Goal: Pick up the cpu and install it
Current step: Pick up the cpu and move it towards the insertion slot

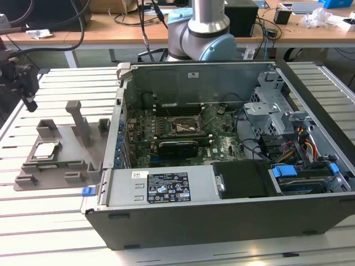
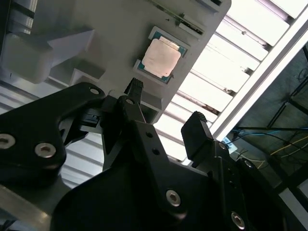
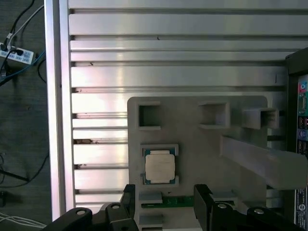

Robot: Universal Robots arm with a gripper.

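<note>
On the slatted aluminium table a grey fixture tray seats the cpu flat and lid-up in a square recess, presumably so it can be gripped by its edges, while the gripper hangs above the tray with jaws spread wide, holding nothing.

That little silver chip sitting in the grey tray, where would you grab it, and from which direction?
Take the cpu by two opposite thin edges, coming straight down from above. It lies flat, lid up, seated in the grey tray, so only its top and rim are reachable. Tray tabs seem to hug two sides; the other two look freer.
</note>
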